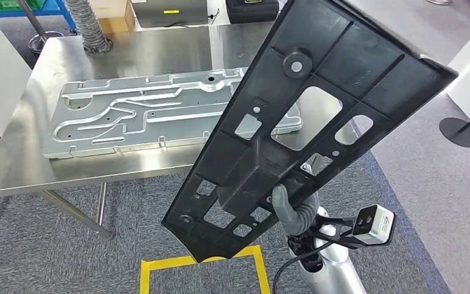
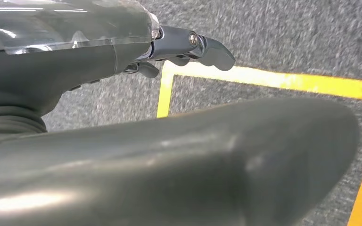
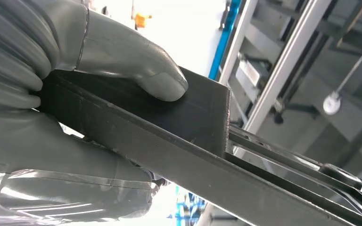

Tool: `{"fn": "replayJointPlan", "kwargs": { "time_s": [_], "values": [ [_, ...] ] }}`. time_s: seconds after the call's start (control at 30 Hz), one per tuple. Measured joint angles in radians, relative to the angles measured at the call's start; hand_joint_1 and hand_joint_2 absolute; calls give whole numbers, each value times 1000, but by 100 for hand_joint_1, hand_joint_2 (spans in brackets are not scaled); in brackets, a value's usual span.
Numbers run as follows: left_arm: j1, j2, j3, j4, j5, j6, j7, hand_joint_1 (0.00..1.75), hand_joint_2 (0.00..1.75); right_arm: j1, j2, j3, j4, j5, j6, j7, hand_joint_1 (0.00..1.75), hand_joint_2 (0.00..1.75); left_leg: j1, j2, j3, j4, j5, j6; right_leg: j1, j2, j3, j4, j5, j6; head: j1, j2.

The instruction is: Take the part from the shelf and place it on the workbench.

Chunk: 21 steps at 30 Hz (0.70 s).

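The part is a long black plastic panel [image 1: 318, 122] with ribs and several cut-outs. It hangs tilted in the air, its far end over the right side of the steel workbench [image 1: 159, 49] and its near end low above the floor. My right hand [image 1: 289, 211] grips it from underneath near the lower end. In the right wrist view the thumb of my right hand [image 3: 52, 94] presses on the panel's raised box. My left hand [image 2: 122, 141] hangs over the carpet with nothing in it, its fingers [image 2: 207, 47] stretched out.
A large silver stamped metal plate [image 1: 147, 110] lies across the workbench's middle. A yellow tape square [image 1: 202, 266] marks the carpet by my feet. A corrugated hose [image 1: 92, 27] stands on the bench's back left corner; a cardboard box [image 1: 113, 15] and a black case [image 1: 251, 9] stand behind the bench. A stanchion base [image 1: 460, 131] is at right.
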Motion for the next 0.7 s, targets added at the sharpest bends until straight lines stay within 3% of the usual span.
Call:
{"fn": "replayJointPlan", "kwargs": {
  "time_s": [0.07, 0.13, 0.17, 0.2, 0.23, 0.27, 0.33, 0.37, 0.5, 0.57, 0.6, 0.67, 0.7],
  "values": [
    [-2, 1, 0, 0, 0, 3, 2, 0, 0, -7, -1, -2, 0, -1, 0, 0, 175, 175, -1, 1, -21, 57, -30, -7, -6, -1, 20, -18, -2, -9, 0, 0],
    [-1, 1, 0, 0, 0, 4, 4, 0, 0, -11, -2, -2, 1, -2, 1, 0, 175, 175, 1, 1, -90, 187, -83, -11, -5, -3, 33, -22, -10, -16, 0, 0],
    [0, 1, 0, 0, 0, 4, 5, 0, 0, -11, -2, -2, 3, -2, 1, 0, 175, 175, 2, 1, -128, 247, -99, -13, -4, -3, 37, -21, -15, -18, 0, 0],
    [2, 2, 0, 0, 0, 5, 5, 0, 0, -10, -3, -2, 4, -2, 1, 0, 175, 175, 2, 2, -153, 278, -97, -15, -3, -2, 42, -20, -20, -18, 0, 0],
    [3, 2, 1, 0, 0, 5, 5, 0, 0, -10, -3, -2, 6, -2, 1, 0, 175, 175, 2, 2, -160, 270, -72, -16, -3, -1, 48, -18, -27, -18, 0, 0],
    [4, 2, 1, 0, 0, 5, 5, 0, 0, -10, -4, -2, 6, -2, 1, 0, 175, 175, 3, 2, -147, 222, -29, -16, -3, 1, 56, -16, -34, -16, 0, 0],
    [4, 3, 1, 0, 0, 5, 4, 0, 0, -10, -4, -2, 7, -2, 1, 0, 175, 175, 1, 3, -96, 90, 49, -12, -2, 2, 70, -8, -51, -9, 0, 0],
    [3, 3, 1, 0, 0, 5, 4, 0, 0, -10, -5, -2, 7, -3, 1, 0, 175, 175, -1, 3, -76, 44, 65, -7, 0, 3, 72, -4, -58, -5, 0, 0],
    [5, 3, 1, 0, 0, 4, -1, 0, 0, -4, -8, -2, 7, -5, 2, 0, 175, 175, -3, 1, -58, 6, 53, 12, 0, 3, 74, -1, -72, 16, 0, 0],
    [5, 3, 1, 0, 0, 4, -2, 0, 0, -1, -9, -3, 5, -5, 4, 0, 175, 175, 1, 1, -45, -3, 50, 23, -3, 3, 57, 43, -96, 28, 0, 0],
    [4, 3, 1, 0, 0, 4, -2, 0, 0, 0, -9, -4, 4, -5, 5, 0, 175, 175, 3, 1, -39, -6, 47, 28, -5, 2, 29, 96, -117, 33, 0, 0],
    [3, 3, 1, 0, 0, 5, -2, 0, 0, 7, -10, -6, 3, -3, 6, -1, 175, 175, 3, 1, -30, -7, 39, 32, -10, 2, -59, 237, -160, 41, 0, 0],
    [4, 3, 2, 0, 1, 6, -2, 0, 0, 11, -10, -7, 3, -2, 5, 0, 175, 175, 3, 1, -25, -7, 34, 32, -13, 2, -95, 284, -163, 43, 0, 0]
  ]
}}
